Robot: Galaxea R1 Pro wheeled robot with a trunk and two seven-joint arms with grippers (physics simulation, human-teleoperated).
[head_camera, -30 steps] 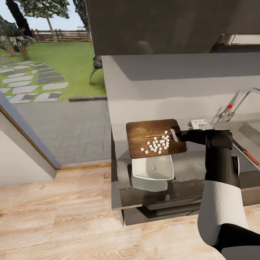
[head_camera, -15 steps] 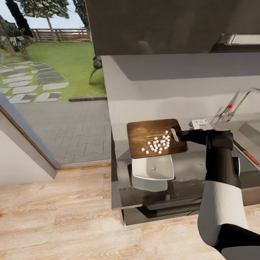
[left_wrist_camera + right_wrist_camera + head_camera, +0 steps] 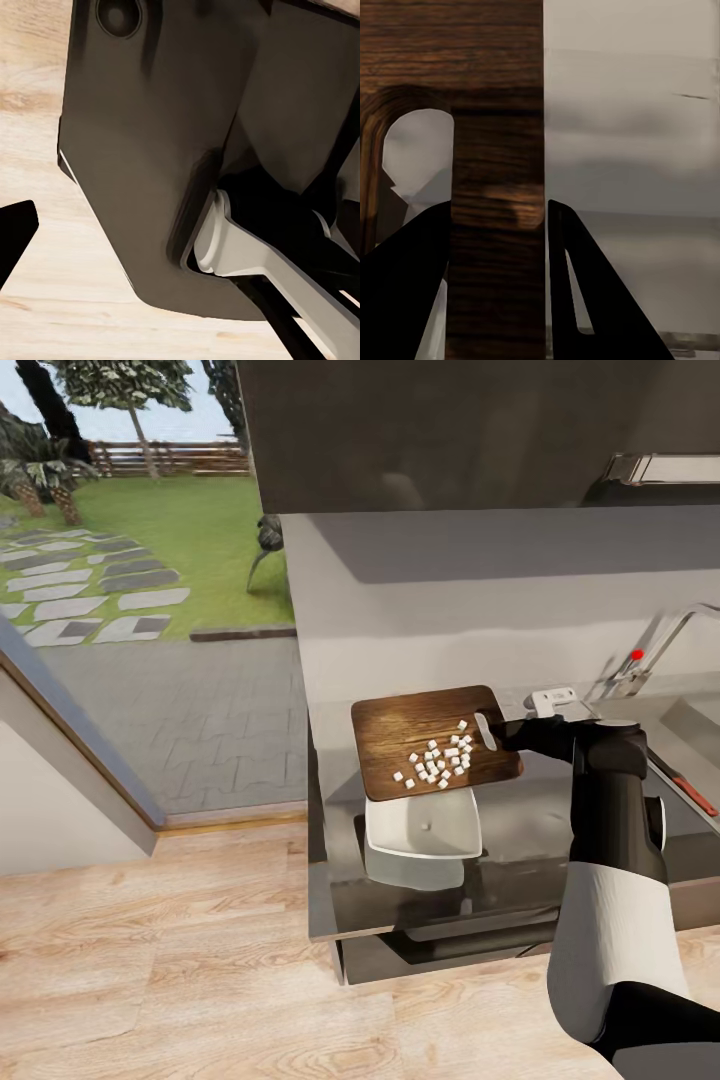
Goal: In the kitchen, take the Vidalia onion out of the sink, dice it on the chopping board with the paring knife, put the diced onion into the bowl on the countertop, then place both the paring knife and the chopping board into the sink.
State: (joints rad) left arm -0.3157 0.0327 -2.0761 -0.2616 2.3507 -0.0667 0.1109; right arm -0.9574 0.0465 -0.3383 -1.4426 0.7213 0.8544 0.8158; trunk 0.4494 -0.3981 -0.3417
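Right arm extended forward, wrist level; right gripper fingers clamped on board's handle strip

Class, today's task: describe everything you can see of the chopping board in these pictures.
The chopping board is a dark brown rectangle with rounded corners and visible wood grain. Its slot-shaped handle hole sits at the end nearest the sink. The right gripper clamps that end, with its jaws on either side of the strip beside the slot. The board is held above the white bowl, and white onion dice lie scattered on its top.
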